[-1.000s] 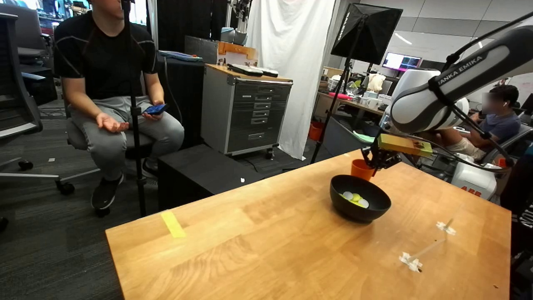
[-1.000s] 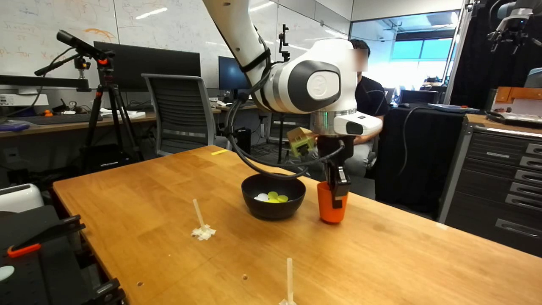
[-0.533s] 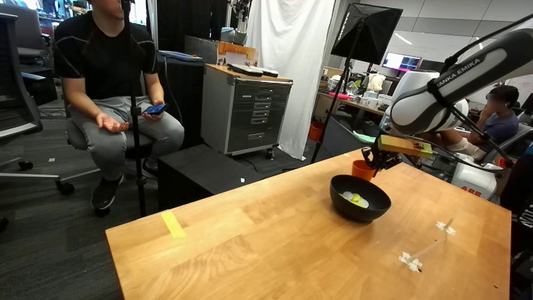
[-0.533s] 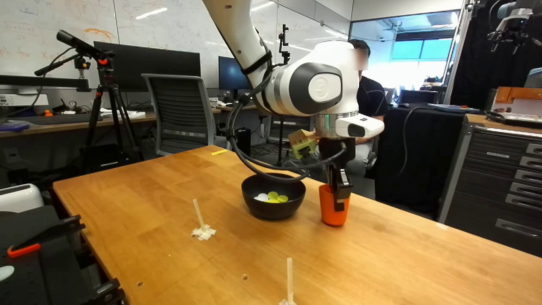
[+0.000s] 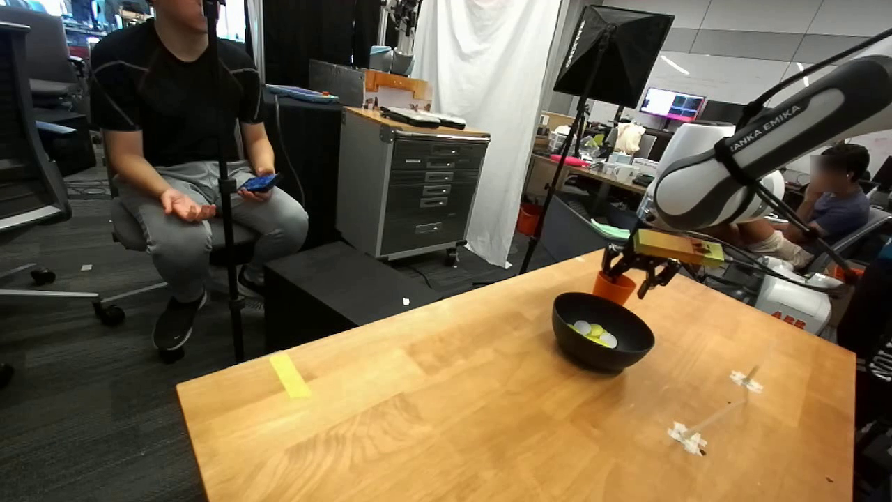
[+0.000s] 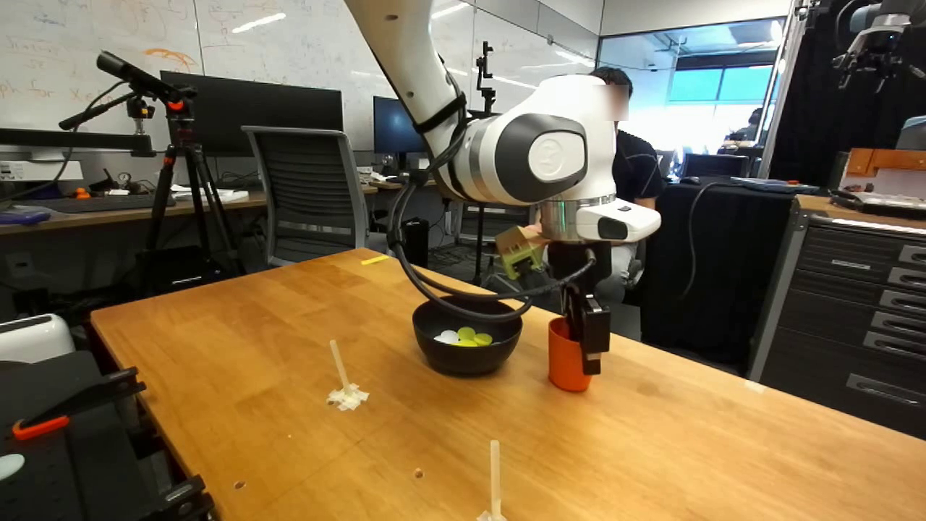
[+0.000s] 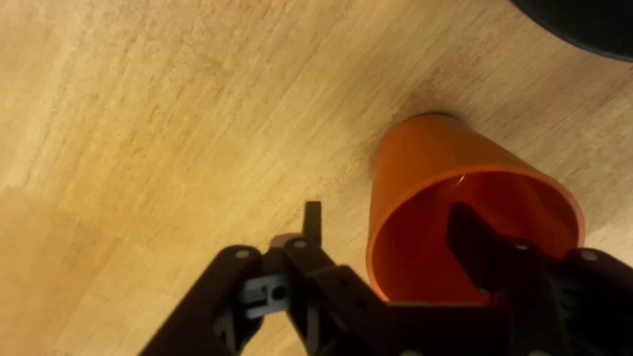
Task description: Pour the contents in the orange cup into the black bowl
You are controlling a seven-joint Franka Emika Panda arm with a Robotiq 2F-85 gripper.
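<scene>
Slightly shifted from before, the orange cup (image 6: 566, 365) stands on the counter (image 6: 289, 325); the gripper (image 7: 385, 210) has spread, one finger inside the cup, one outside, gripping nothing. Probably light, stiff plastic, best pinched by the rim. One cup, one black bowl (image 6: 469, 362), at least four bits (image 6: 466, 334) inside.

In an exterior view, set above the desk (image 5: 418, 390), looking obliquely down on the black bowl (image 5: 592, 357) at middle distance, the orange cup (image 5: 614, 288) beyond it. In an exterior view, sightline roughly crosswise to that, similar range, also downward, running past the bowl toward the yellow tape (image 6: 375, 260), cup near the bowl's right side. Wrist view close in, steeply down beside the bowl, only a clipped edge of it showing; bowl, cup and desk shared by all three.
</scene>
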